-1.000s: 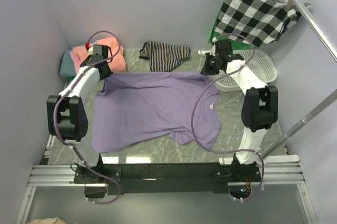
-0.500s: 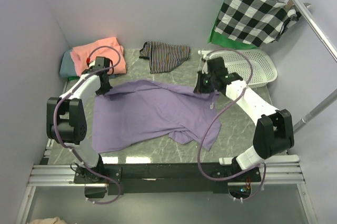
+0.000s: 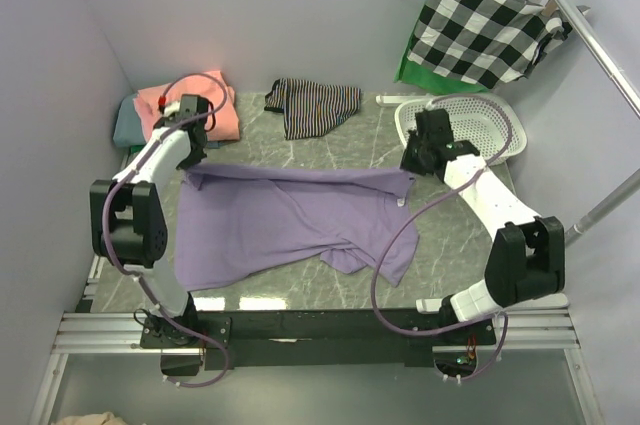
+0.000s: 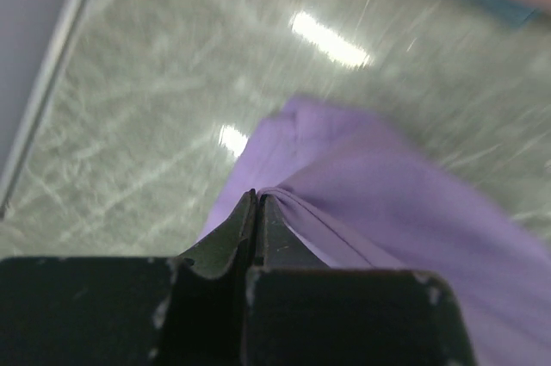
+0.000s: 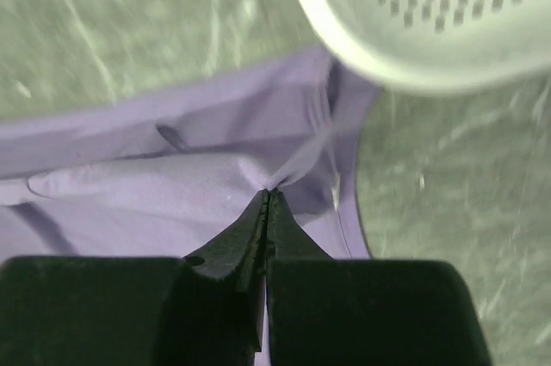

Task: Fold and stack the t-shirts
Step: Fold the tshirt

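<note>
The lavender-purple t-shirt (image 3: 290,220) lies spread on the marble table, its far edge pulled taut between both grippers. My left gripper (image 3: 190,160) is shut on the shirt's far left corner (image 4: 297,202). My right gripper (image 3: 410,167) is shut on its far right corner (image 5: 284,178). The salmon-pink t-shirt (image 3: 155,103) sits folded at the far left on top of the grey-teal one (image 3: 124,125).
A white laundry basket (image 3: 490,125) stands at the far right, close to my right gripper; its rim (image 5: 379,47) shows in the right wrist view. A striped cloth (image 3: 315,105) lies at the back. A checked cloth on a wooden hanger (image 3: 485,20) hangs from the rail.
Both grippers dipped toward the middle with the shirt's far edge bunched, then moved out and back. The edge is now stretched straight, lying nearer than a second ago.
</note>
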You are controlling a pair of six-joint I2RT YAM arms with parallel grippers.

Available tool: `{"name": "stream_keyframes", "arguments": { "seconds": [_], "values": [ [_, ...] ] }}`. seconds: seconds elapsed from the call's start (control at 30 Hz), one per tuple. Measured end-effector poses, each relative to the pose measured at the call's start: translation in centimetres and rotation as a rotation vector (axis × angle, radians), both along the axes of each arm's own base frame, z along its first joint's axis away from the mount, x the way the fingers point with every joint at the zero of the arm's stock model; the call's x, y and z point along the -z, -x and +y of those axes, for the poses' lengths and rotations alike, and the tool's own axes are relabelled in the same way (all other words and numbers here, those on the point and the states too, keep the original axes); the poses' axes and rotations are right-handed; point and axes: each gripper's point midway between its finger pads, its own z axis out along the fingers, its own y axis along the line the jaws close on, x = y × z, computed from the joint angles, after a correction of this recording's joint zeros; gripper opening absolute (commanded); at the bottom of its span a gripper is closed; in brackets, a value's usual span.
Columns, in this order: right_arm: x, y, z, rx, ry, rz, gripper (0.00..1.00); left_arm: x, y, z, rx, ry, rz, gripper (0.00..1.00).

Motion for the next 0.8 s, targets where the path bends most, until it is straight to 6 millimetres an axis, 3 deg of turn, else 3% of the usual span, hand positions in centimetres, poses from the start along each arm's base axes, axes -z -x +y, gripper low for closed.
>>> {"name": "stream_keyframes", "arguments": {
  "seconds": [0.1, 0.2, 0.33, 0.47, 0.5, 0.6, 0.63, 0.7, 0.73, 0.8],
  "values": [
    [-2.2, -2.3, 0.0, 0.008, -0.009, -0.065, 0.0, -1.5, -1.9, 0.3, 0.01, -0.028, -0.03, 0.01],
    [-3.0, -3.1, 0.4, -0.004, -0.019, -0.088, 0.0, -2.2, -2.6, 0.8, 0.016, -0.064, -0.032, 0.01],
    [-2.1, -2.4, 0.5, -0.016, -0.025, -0.064, 0.0, -1.8, -1.7, 1.3, 0.026, -0.104, 0.016, 0.01],
    [0.7, -0.4, 0.4, -0.026, -0.021, 0.019, 0.0, -0.7, -0.6, 1.5, 0.061, -0.121, 0.078, 0.01],
    [1.2, 0.2, 0.4, -0.029, -0.022, 0.04, 0.0, -0.3, -0.2, 1.5, 0.073, -0.12, 0.096, 0.04],
    [2.2, 1.8, 0.7, -0.049, -0.027, 0.087, 0.02, 0.6, 1.0, 1.3, 0.106, -0.108, 0.137, 0.28],
    [2.3, 2.2, 0.9, -0.057, -0.031, 0.094, 0.07, 0.9, 1.4, 1.0, 0.116, -0.093, 0.146, 0.32],
    [2.2, 2.9, 1.5, -0.08, -0.05, 0.101, 0.37, 1.2, 2.4, 0.7, 0.129, -0.071, 0.161, 0.39],
    [2.1, 3.2, 1.8, -0.09, -0.064, 0.1, 0.44, 1.2, 2.8, 0.6, 0.128, -0.065, 0.163, 0.47],
    [1.6, 3.6, 2.2, -0.1, -0.08, 0.091, 0.47, 1.1, 3.2, 0.6, 0.125, -0.06, 0.162, 0.6]
  ]
}}
